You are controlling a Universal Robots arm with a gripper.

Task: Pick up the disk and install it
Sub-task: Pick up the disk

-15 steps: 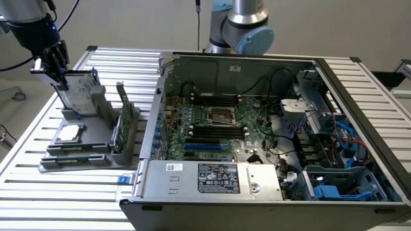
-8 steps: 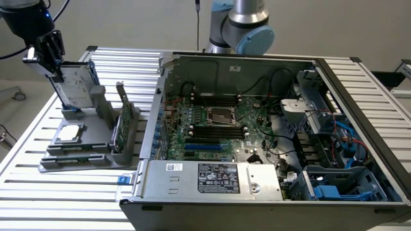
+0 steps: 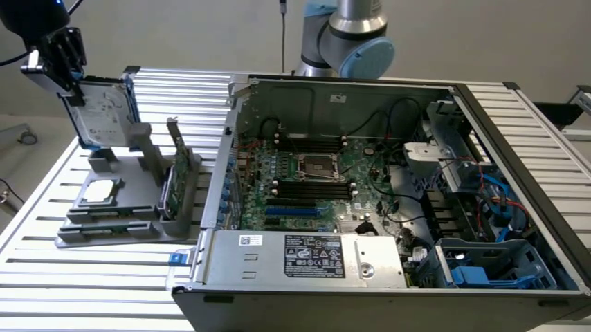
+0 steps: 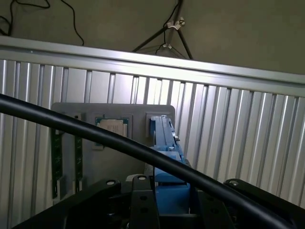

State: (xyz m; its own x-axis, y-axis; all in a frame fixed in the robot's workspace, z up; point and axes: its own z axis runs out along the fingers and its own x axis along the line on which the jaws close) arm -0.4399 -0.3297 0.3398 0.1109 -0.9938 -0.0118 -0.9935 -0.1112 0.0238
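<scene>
One hand [image 3: 68,83] gripping disk [image 3: 106,119], top edge hidden — label unreadable

slatted metal table [image 3: 83,280] under grey fixture [image 3: 115,232] and open computer case [image 3: 351,200]

- The disk [image 3: 104,114]: dull silver-grey metal face with a white paper label, in a smooth blue plastic frame.
- The gripper [image 3: 72,88]: matt black, with small bright screw heads in the wrist view.
- The table [image 3: 55,277]: ribbed bare aluminium with a satin sheen.
- The holder [image 3: 124,207] on the left: matt grey plastic.
- The computer case [image 3: 369,93]: plain grey sheet metal inside.
- The power supply [image 3: 277,259], near side: bare sheet metal with a printed label.
- The cable [image 4: 95,136]: smooth black sheath with a slight gloss.
</scene>
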